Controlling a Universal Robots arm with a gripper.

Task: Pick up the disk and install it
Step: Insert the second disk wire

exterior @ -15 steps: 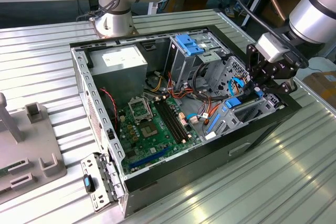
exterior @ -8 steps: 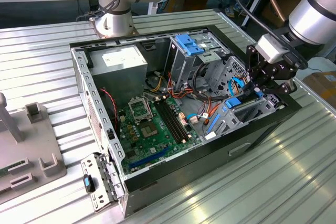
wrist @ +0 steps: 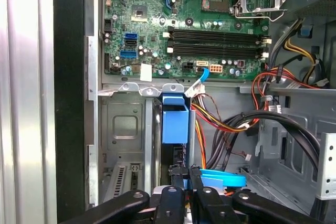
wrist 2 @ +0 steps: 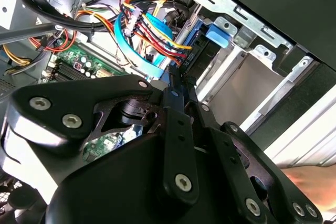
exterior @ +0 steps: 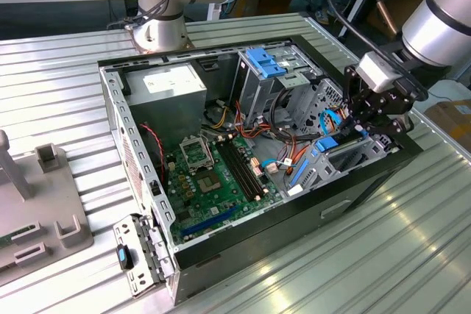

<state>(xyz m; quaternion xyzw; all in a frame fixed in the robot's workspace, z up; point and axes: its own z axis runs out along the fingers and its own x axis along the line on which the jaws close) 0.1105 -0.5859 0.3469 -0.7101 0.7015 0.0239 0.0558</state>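
1. Gripper (exterior: 372, 119) hangs inside the open computer case (exterior: 221, 251), fingers nearly closed edge-on upon the disk (wrist: 181, 171).
2. Disk stands between the fingertips, aligned with the drive bay (wrist: 126, 140) beneath, evidently for insertion.

No print can be read anywhere. The white label (exterior: 168, 79) on the grey power supply box (exterior: 165, 104), at about ten o'clock in the exterior view, is too faint to read.
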